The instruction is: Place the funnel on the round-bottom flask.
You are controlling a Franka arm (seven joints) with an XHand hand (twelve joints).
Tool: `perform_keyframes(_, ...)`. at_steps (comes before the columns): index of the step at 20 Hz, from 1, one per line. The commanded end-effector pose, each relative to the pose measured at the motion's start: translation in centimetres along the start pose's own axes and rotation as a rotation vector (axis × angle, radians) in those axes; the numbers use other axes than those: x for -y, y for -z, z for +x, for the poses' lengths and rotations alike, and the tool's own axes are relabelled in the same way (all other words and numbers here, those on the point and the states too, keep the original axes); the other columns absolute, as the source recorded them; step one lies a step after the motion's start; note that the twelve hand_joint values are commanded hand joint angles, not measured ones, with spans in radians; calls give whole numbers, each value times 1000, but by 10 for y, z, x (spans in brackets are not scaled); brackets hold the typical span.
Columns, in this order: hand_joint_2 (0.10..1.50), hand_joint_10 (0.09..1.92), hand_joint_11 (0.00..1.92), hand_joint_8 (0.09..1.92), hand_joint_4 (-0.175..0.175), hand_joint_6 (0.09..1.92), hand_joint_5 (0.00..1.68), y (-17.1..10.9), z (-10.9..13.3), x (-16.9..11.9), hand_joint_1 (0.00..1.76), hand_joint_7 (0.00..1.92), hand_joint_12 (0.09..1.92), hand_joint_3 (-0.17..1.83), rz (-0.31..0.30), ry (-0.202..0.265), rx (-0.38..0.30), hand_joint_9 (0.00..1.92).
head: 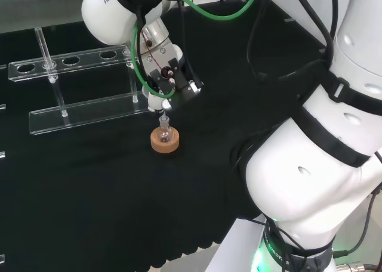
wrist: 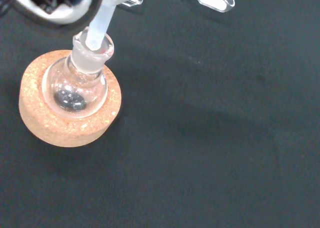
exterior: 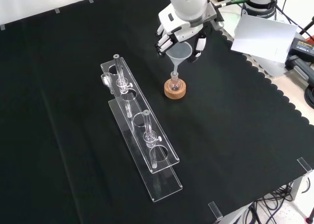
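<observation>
A small clear round-bottom flask [wrist: 80, 85] sits upright in a cork ring stand [wrist: 45, 123] on the black cloth. A clear funnel [exterior: 179, 53] hangs over it, and its stem [wrist: 100, 25] reaches into the flask's neck [exterior: 174, 77]. The hand [exterior: 182, 32] is curled round the funnel's cone from above. In the head view the hand [head: 164, 75] sits just above the flask [head: 163, 132] and cork ring [head: 165, 142].
A long clear test-tube rack [exterior: 142, 135] holding two tubes stands to the left of the flask in the front view; it is [head: 77, 87] behind the flask in the head view. The cloth's scalloped edge [exterior: 265, 76] runs along the right in the front view.
</observation>
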State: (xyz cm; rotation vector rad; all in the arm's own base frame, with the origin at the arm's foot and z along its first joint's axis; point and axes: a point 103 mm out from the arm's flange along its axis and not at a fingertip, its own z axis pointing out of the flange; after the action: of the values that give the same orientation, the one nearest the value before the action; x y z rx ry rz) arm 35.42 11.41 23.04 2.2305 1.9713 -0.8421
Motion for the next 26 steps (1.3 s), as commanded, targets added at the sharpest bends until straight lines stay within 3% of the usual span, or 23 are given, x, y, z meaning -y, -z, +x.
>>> perform_keyframes(1,715,431,842,760,-42,834,782,-4,-1,-3,914,757,1069,628,7,1,1,1122)
perform_keyframes(26,715,432,844,764,-47,837,776,-15,13,-14,916,746,1067,631,53,24,11,1117)
